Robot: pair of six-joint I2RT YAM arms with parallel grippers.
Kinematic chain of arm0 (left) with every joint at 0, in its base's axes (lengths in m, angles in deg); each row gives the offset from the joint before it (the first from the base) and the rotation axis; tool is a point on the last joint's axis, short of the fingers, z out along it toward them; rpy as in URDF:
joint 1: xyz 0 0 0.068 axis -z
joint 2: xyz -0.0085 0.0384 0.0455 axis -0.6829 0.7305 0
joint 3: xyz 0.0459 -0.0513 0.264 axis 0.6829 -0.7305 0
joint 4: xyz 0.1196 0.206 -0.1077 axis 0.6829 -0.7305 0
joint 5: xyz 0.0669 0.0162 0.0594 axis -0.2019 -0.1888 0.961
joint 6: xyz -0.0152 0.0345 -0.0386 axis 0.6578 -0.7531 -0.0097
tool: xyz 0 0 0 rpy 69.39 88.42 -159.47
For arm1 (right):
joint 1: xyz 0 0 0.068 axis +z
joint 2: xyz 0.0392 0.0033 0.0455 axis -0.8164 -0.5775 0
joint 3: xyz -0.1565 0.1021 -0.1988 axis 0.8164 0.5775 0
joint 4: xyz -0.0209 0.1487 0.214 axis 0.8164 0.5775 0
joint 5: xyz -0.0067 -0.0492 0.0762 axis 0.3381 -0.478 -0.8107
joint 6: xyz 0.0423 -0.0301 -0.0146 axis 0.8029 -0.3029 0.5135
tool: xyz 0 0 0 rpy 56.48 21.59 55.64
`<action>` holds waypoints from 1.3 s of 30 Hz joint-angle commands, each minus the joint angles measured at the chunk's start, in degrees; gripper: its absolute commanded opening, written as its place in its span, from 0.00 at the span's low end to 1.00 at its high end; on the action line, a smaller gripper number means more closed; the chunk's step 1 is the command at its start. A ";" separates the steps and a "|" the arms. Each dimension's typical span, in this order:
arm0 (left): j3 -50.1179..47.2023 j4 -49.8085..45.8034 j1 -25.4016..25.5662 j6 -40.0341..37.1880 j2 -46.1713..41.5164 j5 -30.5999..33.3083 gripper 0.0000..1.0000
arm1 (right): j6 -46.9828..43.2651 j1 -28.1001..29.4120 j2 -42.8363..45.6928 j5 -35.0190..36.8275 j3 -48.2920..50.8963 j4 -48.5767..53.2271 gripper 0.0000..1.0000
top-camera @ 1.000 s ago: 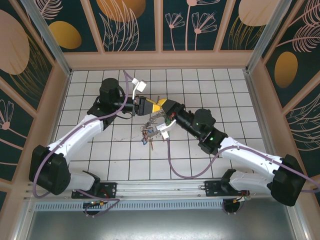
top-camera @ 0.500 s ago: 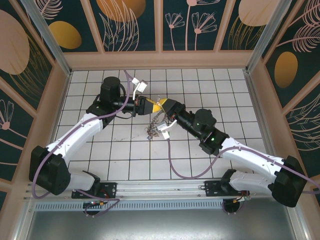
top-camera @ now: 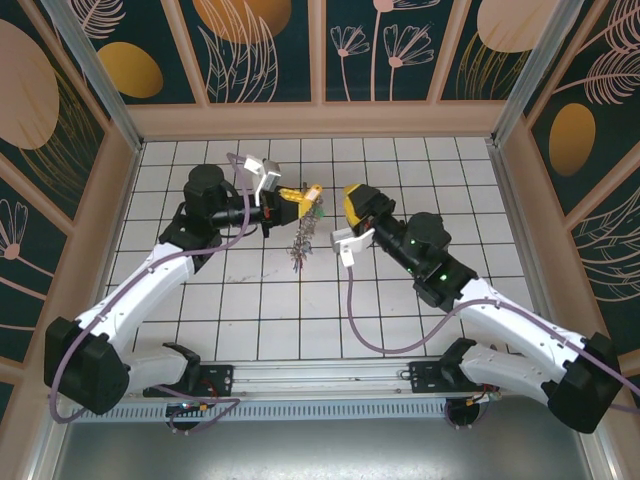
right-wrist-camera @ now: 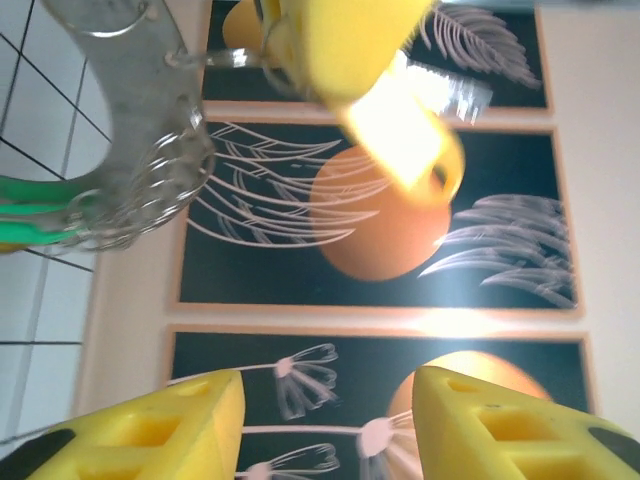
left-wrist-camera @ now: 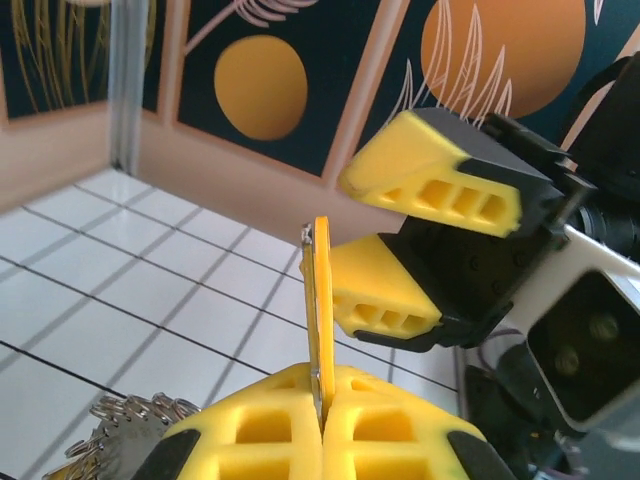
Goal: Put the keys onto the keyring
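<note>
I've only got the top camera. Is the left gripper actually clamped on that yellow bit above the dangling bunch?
Observer: Yes. In the left wrist view the left gripper has its fingers pressed together on a thin yellow piece standing edge-on.
Operator: And the right one, is it holding anything?
Observer: No. In the right wrist view the right gripper is open, with nothing between its fingers.
Operator: What's in the bunch?
Observer: That same view shows a green key head right beside coiled wire rings.
</note>
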 commanded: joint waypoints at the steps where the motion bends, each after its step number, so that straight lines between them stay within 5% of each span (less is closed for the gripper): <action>1: 1.92 4.69 -0.25 -6.59 -2.18 3.34 0.00 | 18.08 -3.25 2.75 -4.69 -2.00 5.53 0.51; 8: 2.65 5.60 -0.22 -10.31 -2.12 9.65 0.00 | 54.70 -14.46 4.77 -29.60 1.30 7.20 0.58; 14: 2.41 5.49 -0.25 -12.74 -1.79 15.11 0.00 | 72.68 -15.13 7.74 -29.09 9.81 -3.21 0.62; 21: -1.93 6.41 -0.23 -11.57 -1.79 24.56 0.00 | 79.56 -16.28 7.05 -24.74 10.44 -0.23 0.64; 33: -2.93 -16.85 -0.38 -22.37 -9.08 39.33 0.00 | 81.55 -16.98 -0.27 -26.19 6.36 5.92 0.64; 39: -0.46 -32.88 -0.73 -27.47 -9.39 52.34 0.00 | 82.43 -17.00 -3.18 -28.77 5.15 7.95 0.65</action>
